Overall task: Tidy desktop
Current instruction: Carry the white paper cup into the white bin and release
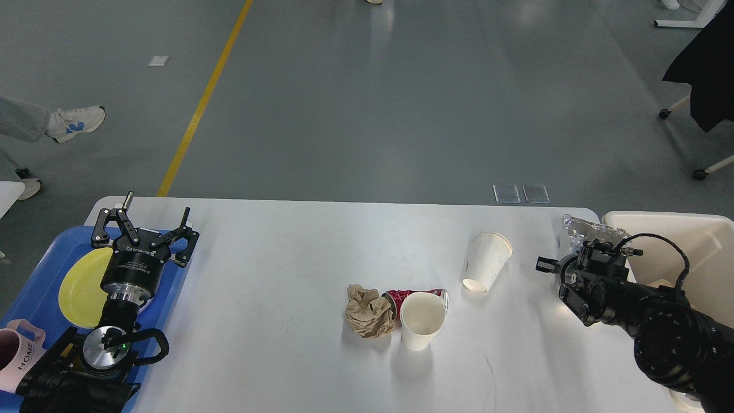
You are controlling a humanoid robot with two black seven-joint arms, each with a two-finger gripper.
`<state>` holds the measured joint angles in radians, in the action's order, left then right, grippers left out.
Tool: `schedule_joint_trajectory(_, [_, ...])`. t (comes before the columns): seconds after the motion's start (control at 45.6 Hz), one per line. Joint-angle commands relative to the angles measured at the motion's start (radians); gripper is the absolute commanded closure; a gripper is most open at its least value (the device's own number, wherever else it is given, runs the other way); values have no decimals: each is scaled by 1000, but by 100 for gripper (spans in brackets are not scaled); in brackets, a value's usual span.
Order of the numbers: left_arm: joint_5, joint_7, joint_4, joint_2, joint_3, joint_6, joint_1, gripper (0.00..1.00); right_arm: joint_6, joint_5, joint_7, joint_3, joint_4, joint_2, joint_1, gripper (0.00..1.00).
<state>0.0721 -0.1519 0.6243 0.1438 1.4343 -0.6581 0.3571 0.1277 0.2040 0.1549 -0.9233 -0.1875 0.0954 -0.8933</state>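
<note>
The white desktop point(275, 252) carries a crumpled brown paper ball point(368, 311), a crushed red can point(401, 296) behind an upright paper cup point(422, 320), and a second paper cup point(486, 262) tipped toward me. My right gripper point(561, 257) is dark and seen nearly end-on, just right of that second cup. A crumpled silver foil wrapper point(590, 230) sticks up from it, apparently pinched. My left gripper point(147, 223) stands open above the blue tray point(34, 269), holding nothing.
A cream bin point(665, 221) stands off the table's right end, right beside the foil. The tray holds a yellow plate point(80, 284) and a pink mug point(17, 355). A person's shoes point(74, 121) are on the floor at far left.
</note>
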Motion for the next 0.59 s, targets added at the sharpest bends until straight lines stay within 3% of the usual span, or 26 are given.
schedule_joint_trajectory(0.0, [0,0,0,-1,0,0,0,4,124,0,77,3,-87,53,-97,100])
schedule_joint_trajectory(0.11, [0,0,0,0,0,0,0,4,182,8,117,-22,-286,76,-275,100])
schedule_joint_trajectory(0.241, [0,0,0,0,0,0,0,4,187,11,150,-69,-594,211,-531,100])
schedule_joint_trajectory(0.504, [0,2,0,0,0,0,0,4,190,-124,133,-364,-1141,244,-1094,100])
schedule_joint_trajectory(0.57, [0,2,0,0,0,0,0,4,198,-167,100,-423,-1246,241,-1202,100])
